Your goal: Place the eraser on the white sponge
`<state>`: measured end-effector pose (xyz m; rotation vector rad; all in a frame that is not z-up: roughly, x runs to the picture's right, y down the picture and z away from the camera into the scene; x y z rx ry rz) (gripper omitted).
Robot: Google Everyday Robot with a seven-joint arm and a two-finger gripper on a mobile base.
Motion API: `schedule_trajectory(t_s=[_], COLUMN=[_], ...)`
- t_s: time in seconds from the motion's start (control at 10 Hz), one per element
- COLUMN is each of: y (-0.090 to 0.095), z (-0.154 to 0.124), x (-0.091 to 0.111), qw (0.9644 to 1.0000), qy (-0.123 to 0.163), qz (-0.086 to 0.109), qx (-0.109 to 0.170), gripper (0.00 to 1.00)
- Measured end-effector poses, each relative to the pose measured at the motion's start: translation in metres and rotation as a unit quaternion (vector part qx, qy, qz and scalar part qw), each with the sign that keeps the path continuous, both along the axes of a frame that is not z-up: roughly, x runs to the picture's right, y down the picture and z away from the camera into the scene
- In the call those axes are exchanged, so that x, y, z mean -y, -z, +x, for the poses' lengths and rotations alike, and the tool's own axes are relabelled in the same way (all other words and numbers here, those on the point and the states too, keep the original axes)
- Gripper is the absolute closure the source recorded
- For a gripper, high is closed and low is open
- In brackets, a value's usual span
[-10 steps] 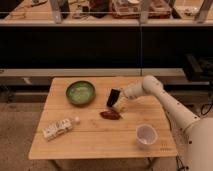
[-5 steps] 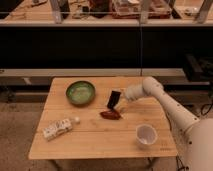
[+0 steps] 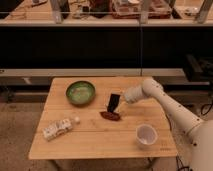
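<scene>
Eraser [image 3: 110, 116] lies flat near the middle of the wooden table [image 3: 100, 142], directly beneath the tilted gripper [image 3: 111, 108]. Whether the gripper is apart or clamped cannot be told. White sponge [image 3: 57, 128] sits well apart, front left. Green bowl [image 3: 80, 92] shows only its green inside. White cup [image 3: 146, 135] stands front right, its inside unclear.

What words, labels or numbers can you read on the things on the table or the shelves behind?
None can be read.
The eraser, white sponge, green bowl and white cup show no lettering.
The tool, poised just above the eraser, shows none.
Anything on the back shelves is too small to read.
</scene>
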<state>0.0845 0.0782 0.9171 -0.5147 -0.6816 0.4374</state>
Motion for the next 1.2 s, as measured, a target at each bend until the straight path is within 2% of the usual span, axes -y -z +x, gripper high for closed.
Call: schedule_trajectory(t_s=[0.7,0.8,1.0,1.2], y=[0.0019,0.0014,0.0007,0.0002], z=[0.0042,0.005,0.007,0.0087], x=[-0.0008,-0.0006,0.0001,0.0001], qw=[1.0,1.0,1.0,1.0], qy=[-0.002,-0.003,-0.004,-0.002], qz=[-0.002,-0.003,-0.003,-0.003], qx=[-0.002,-0.003,-0.005,-0.006], gripper=[0.48,0.43,0.23,0.2])
